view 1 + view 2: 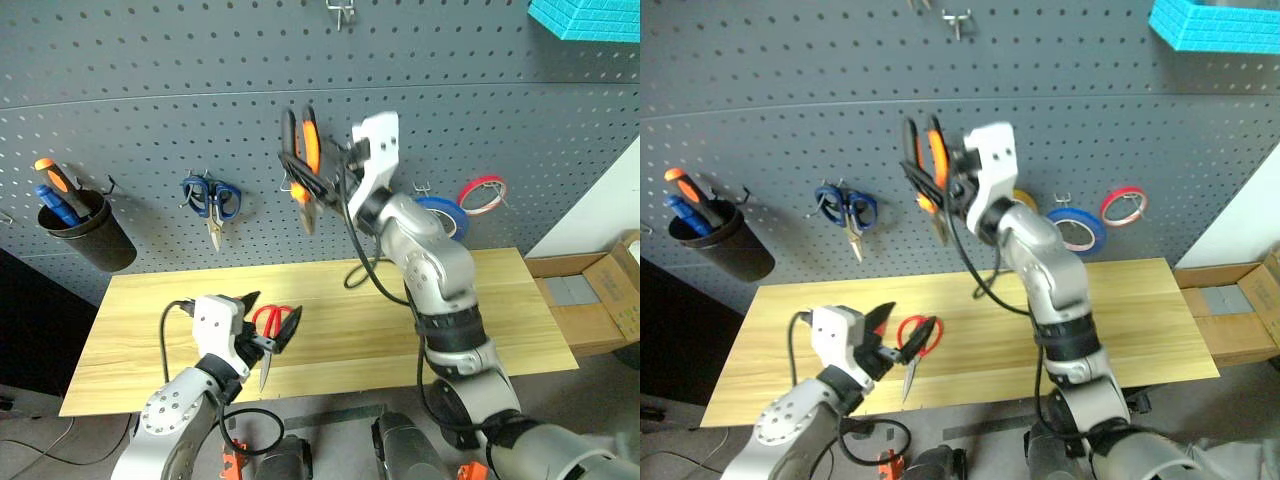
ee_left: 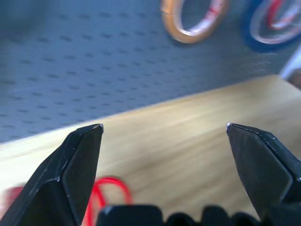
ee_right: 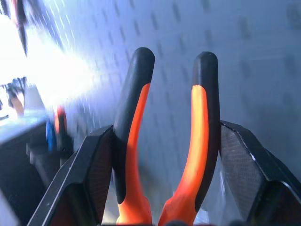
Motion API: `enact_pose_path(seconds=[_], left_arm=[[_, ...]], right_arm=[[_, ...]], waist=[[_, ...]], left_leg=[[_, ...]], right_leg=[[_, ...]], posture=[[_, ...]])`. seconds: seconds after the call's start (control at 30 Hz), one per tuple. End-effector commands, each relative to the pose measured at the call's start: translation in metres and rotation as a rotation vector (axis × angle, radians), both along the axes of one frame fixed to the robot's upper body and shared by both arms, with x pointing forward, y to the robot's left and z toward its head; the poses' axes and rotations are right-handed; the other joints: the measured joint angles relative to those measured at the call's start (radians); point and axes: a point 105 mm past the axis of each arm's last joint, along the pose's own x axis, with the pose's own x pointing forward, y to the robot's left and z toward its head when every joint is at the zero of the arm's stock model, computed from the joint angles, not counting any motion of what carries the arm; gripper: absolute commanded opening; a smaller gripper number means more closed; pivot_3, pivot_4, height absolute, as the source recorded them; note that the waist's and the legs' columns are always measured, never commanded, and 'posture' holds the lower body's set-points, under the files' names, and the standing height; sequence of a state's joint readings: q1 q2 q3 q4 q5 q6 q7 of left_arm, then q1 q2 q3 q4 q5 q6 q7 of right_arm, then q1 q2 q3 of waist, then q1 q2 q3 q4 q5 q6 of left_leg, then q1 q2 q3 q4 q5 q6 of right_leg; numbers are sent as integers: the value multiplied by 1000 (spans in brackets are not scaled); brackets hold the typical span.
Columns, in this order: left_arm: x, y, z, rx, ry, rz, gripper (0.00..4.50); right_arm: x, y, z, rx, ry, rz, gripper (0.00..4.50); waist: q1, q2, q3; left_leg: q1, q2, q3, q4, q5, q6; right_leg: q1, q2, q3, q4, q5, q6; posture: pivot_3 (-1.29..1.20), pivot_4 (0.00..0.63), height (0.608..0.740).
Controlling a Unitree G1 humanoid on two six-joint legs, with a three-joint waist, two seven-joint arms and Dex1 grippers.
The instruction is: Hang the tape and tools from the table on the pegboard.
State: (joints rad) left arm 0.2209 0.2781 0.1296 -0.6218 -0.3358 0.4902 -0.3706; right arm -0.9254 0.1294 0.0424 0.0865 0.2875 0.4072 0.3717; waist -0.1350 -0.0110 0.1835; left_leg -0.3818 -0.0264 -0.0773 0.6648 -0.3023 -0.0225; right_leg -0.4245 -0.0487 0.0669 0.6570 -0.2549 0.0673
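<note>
The left gripper (image 1: 265, 322) is nearest, wide open and empty, with the red scissors (image 1: 270, 330) just past its tips on the table (image 1: 400, 320). The right gripper (image 1: 322, 160) squeezes the pliers (image 1: 302, 160) up by the pegboard (image 1: 150, 90), maybe touching it. Next, their handles need a hook

Two scissors: a red pair (image 1: 272, 322) on the table (image 1: 500, 310), a blue pair (image 1: 211, 200) on the pegboard (image 1: 150, 90). One pliers (image 1: 303, 160). Three tape rolls: blue (image 1: 1076, 226), red (image 1: 1123, 205), yellow (image 2: 190, 19). Two screwdrivers (image 1: 55, 190) in one cup (image 1: 92, 240).
</note>
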Motion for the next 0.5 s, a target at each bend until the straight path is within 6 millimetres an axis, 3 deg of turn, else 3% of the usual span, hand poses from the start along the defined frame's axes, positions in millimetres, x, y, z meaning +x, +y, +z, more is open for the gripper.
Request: enact_pose_path(seconds=[0.03, 0.3, 0.5], left_arm=[[10, 17, 16, 19, -75, 63, 4500], [54, 10, 39, 18, -168, 39, 4500], [62, -2, 45, 38, -179, -24, 4500]], right_arm=[[-6, 12, 35, 96, -116, 18, 2827], [6, 27, 42, 153, -133, -13, 2827], [17, 25, 50, 176, -200, -142, 2827]], waist=[[6, 0, 0], [40, -2, 0], [45, -2, 1]], left_leg=[[0, 0, 0, 0, 1, -1], [0, -1, 0, 1, 1, -2], [1, -1, 1, 1, 3, -4]], right_leg=[[0, 0, -1, 0, 0, 0], [0, 0, -2, 2, 0, 0], [-1, 0, -2, 4, 0, 0]], posture=[[-34, 142, 740], [-16, 169, 740], [-19, 184, 740]])
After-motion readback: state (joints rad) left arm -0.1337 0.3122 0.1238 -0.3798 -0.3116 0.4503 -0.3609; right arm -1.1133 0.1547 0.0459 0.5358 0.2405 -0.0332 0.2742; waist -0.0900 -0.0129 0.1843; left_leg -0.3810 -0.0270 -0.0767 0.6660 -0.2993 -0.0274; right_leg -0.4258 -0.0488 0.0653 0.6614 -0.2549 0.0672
